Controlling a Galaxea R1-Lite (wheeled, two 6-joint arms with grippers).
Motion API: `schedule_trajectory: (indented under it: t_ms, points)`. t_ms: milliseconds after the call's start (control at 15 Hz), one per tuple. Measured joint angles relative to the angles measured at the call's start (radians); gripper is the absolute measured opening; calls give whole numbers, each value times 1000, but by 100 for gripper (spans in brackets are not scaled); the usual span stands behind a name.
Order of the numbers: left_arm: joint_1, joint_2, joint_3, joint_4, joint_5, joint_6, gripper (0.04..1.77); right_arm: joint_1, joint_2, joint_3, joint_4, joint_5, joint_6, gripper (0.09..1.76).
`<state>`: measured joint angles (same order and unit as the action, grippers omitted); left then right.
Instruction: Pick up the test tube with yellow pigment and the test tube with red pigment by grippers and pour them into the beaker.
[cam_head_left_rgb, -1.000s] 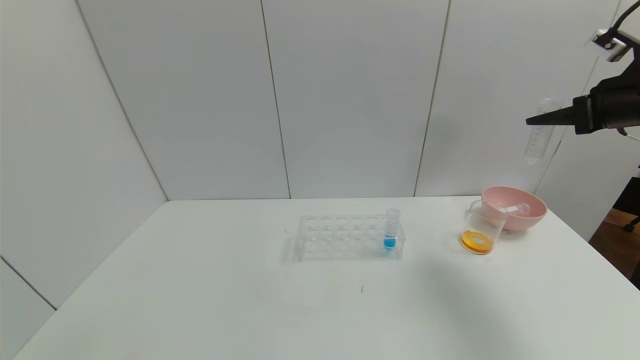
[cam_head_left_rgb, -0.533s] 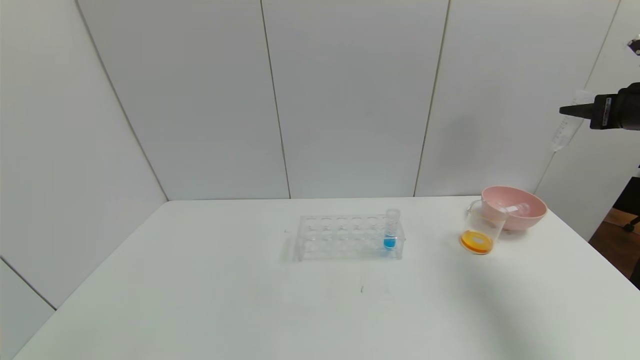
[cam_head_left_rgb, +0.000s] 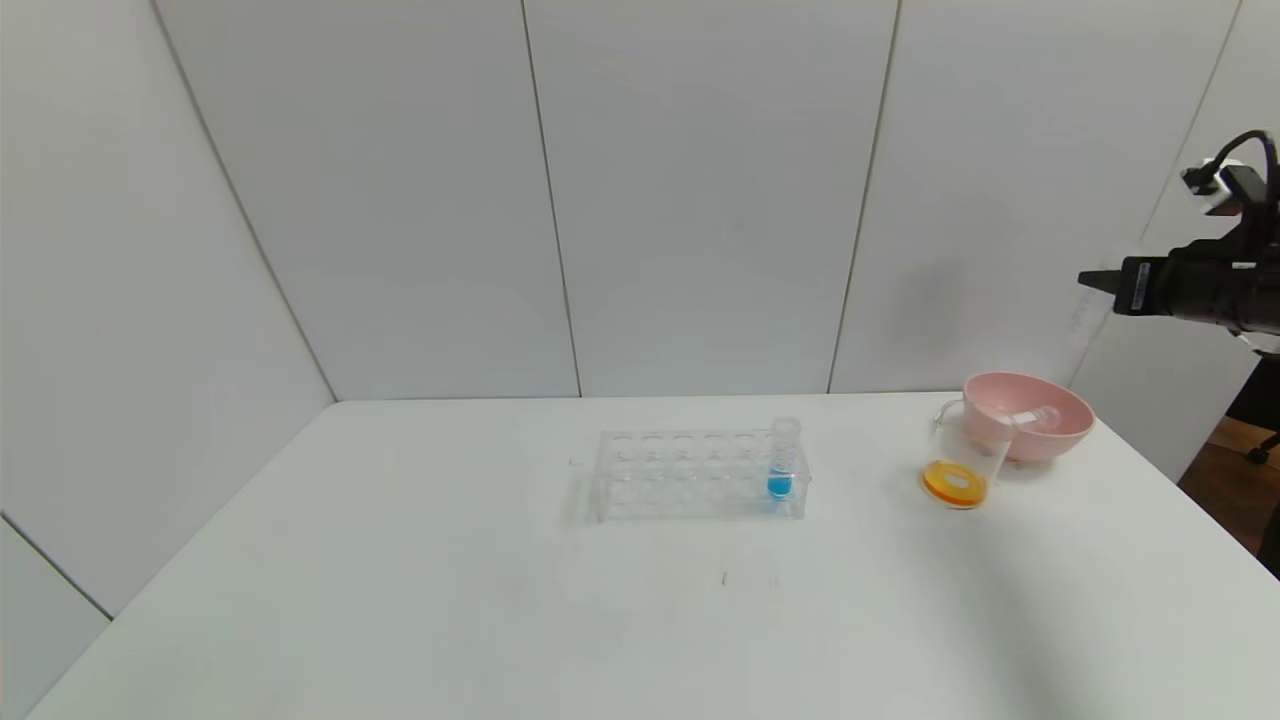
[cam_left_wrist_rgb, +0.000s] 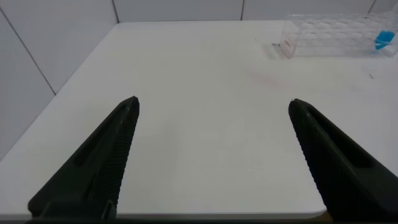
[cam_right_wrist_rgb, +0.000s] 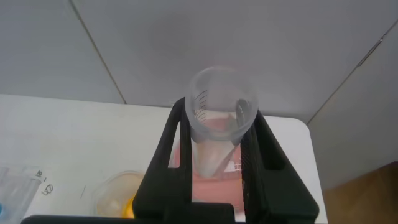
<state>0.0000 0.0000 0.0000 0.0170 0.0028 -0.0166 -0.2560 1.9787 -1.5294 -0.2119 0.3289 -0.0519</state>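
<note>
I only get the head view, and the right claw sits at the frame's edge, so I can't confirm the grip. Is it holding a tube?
Observer: Yes. The right wrist view shows the right claw shut on a clear tube with no coloured pigment showing inside.
Operator: What lies beyond the tube?
Observer: The pink bowl shows straight past it, between the fingers. The beaker sits off to one side.
Operator: And the left claw? It's outside my view.
Observer: The left claw is open and holds nothing, above bare table, with the tube rack farther off.
</note>
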Motion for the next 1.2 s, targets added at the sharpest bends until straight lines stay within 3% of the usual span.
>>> schedule_trajectory:
  t_ms: [333, 733, 1200]
  points:
    - [0, 0, 0, 0, 0, 0, 172, -13, 173, 36, -286, -41, 5, 51]
    - [0, 0, 0, 0, 0, 0, 172, -16, 297, 44, -347, -69, 7, 51]
    - [0, 0, 0, 0, 0, 0, 172, -15, 327, 57, -360, -67, 22, 51]
